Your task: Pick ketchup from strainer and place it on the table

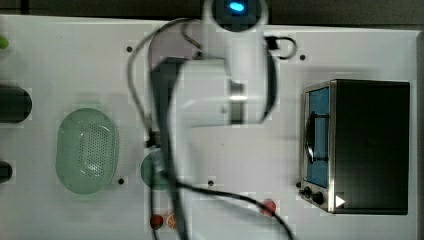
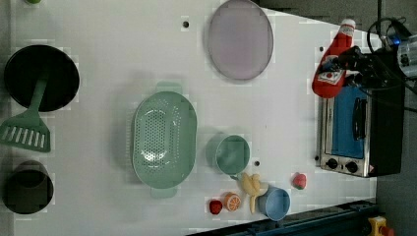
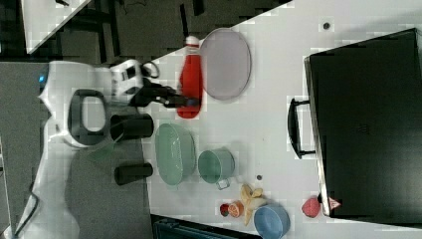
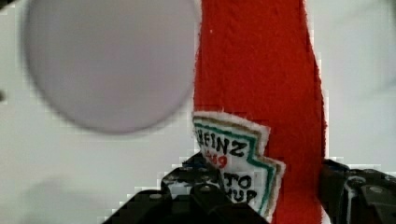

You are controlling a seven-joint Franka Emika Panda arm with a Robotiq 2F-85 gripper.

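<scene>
Fingers [image 4: 196, 191] of the gripper [image 4: 261, 196] clamp the ketchup [image 4: 261, 70] at its labelled lower body, the bottle held clear of the table [image 2: 123, 64]. Beyond it lies the greyish-pink plate [image 4: 107, 60]. In the left view, the empty strainer [image 2: 163, 140] sits well apart from the bottle.

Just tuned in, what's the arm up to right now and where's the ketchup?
The gripper is shut on the ketchup, clamping its lower body near the label. The bottle is out of the strainer, which sits with nothing in it. In the right view the ketchup hangs beside the greyish-pink plate, lifted by the arm rather than resting on the table. It has not been set down yet.
</scene>
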